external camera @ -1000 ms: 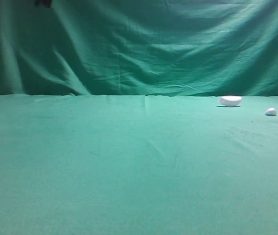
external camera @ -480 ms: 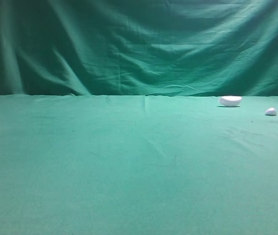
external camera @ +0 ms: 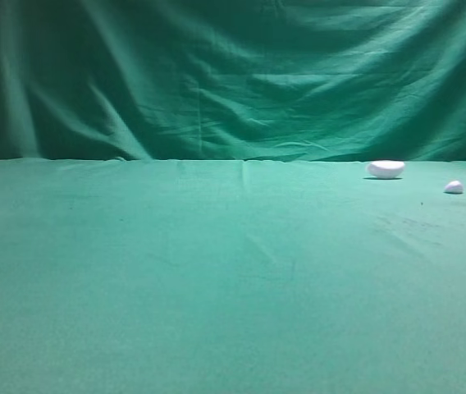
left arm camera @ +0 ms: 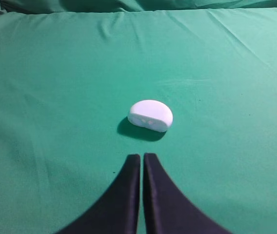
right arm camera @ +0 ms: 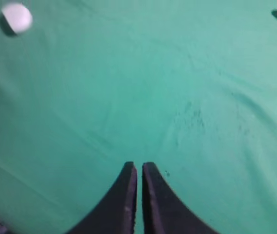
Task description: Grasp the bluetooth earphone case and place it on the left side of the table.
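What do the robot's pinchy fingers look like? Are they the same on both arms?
Yes, they match. The left gripper has two smooth black fingers, wide at the bottom and curving up into thin tips, like two shark fins. The right gripper has the same dark, curved fingers, just blurrier. No cables, stickers or writing show, and the arms themselves are out of view.

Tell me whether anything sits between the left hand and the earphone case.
Nothing visible does. Only bare wrinkled green cloth of the table lies between the shut left hand and the smooth white rounded earphone case just ahead.
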